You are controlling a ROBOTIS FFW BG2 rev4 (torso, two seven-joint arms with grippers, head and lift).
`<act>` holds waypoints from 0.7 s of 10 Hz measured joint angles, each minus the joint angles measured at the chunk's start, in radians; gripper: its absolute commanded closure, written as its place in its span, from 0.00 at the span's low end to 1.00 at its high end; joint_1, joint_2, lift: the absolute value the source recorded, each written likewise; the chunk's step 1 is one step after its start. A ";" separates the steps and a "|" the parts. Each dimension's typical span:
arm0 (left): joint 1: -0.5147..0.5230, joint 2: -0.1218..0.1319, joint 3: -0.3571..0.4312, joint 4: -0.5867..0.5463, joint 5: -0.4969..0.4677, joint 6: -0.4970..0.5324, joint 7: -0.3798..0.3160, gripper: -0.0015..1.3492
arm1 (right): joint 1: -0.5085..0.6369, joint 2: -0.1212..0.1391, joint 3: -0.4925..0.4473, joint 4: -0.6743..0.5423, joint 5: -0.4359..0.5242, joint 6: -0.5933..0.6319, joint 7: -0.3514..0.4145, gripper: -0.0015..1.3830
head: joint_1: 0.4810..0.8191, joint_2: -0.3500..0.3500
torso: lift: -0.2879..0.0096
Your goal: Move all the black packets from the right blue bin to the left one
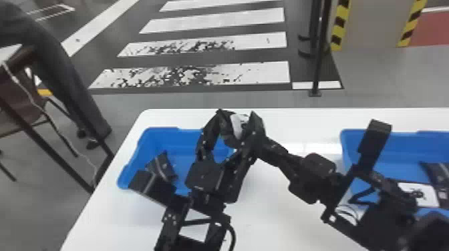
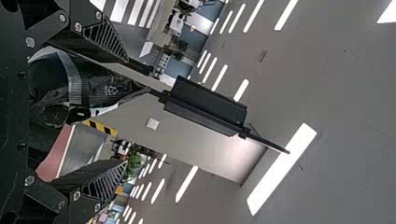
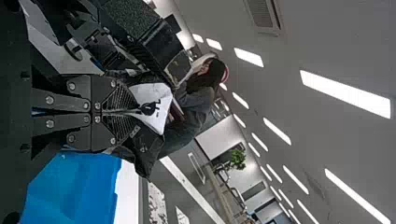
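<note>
Near the left bin (image 1: 148, 142), right gripper (image 3: 130, 112) is clamping a packet (image 3: 150, 147).
Left gripper (image 2: 126, 112) is standing apart around it; packet is probably handling light, soft, slick, mid-body hold likely suiting.

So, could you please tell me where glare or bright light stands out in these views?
Head view: a bright reflection on the white table between the left blue bin and right blue bin; left wrist view: glaring ceiling lights; right wrist view: rows of bright strip lights.
</note>
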 measured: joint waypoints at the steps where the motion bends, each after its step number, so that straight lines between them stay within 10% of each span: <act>1: 0.000 0.000 0.002 0.000 0.001 0.000 0.000 0.61 | 0.000 -0.001 0.000 -0.001 -0.003 0.000 0.000 0.84 | 0.63 0.82 | 0.50; 3: 0.003 0.000 0.009 -0.006 -0.003 0.042 -0.013 0.89 | -0.002 -0.002 0.000 -0.005 -0.006 -0.003 0.000 0.84 | 0.63 0.81 | 0.50; 7: 0.005 -0.002 0.037 -0.043 -0.090 0.048 -0.025 0.89 | -0.003 -0.002 0.001 0.001 -0.018 -0.027 0.004 0.73 | 0.63 0.81 | 0.50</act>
